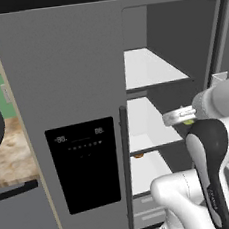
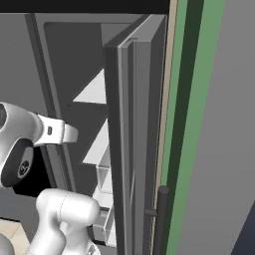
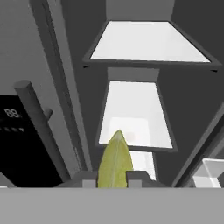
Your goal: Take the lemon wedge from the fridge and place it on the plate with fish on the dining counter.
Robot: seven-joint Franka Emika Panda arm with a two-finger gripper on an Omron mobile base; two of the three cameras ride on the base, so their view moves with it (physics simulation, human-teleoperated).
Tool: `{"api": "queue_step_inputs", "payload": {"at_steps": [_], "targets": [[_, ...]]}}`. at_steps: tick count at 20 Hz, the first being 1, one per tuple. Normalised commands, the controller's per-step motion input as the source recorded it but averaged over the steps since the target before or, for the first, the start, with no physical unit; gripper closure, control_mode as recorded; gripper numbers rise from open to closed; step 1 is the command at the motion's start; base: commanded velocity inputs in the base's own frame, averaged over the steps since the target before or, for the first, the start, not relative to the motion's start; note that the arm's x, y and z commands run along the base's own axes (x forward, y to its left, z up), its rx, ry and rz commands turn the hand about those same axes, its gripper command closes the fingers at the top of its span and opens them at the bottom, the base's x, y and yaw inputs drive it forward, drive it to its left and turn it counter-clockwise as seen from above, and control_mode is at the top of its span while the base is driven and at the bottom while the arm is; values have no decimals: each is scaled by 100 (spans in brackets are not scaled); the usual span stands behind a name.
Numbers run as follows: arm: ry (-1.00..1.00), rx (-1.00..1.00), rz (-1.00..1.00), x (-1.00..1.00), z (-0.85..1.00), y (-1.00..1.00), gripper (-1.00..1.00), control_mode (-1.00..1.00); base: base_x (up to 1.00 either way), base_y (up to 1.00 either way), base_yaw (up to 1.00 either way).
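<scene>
Yellow-green lemon wedge (image 3: 114, 159) sits clamped between the two finger tips of the gripper (image 3: 112, 178), jaws drawn in close against its sides, its pointed end sticking out past the tips. Judged as handling: very light, soft flesh under a waxy, likely slippery rind; being far narrower than the hand, it could pivot or squirt out if squeezed harder. The present hold across its flat flanks, near the thick end, looks the sensible place.

Arm pose: forearm reaches roughly level toward the open right side of the fridge (image 1: 73, 91), with the hand just in front of the white shelves (image 1: 147, 123). From the left base view a speck of yellow shows under the hand. Beside the hand, the fridge's closed left door carries a black dispenser panel (image 1: 84, 162) and a long dark handle (image 1: 126, 165).
</scene>
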Motion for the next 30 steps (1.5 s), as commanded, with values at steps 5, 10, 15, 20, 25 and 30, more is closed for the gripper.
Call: {"api": "queue_step_inputs", "payload": {"at_steps": [5, 10, 15, 20, 25, 30], "targets": [[0, 0, 0, 0, 0, 0, 100, 100, -100, 43, 36], [0, 0, 0, 0, 0, 0, 100, 100, -84, 12, 68], [0, 0, 0, 0, 0, 0, 100, 100, -7, 0, 99], [0, 0, 0, 0, 0, 0, 100, 100, 0, 0, 100], [0, 0, 0, 0, 0, 0, 100, 100, 0, 0, 100], [0, 0, 0, 0, 0, 0, 100, 100, 0, 0, 100]]}}
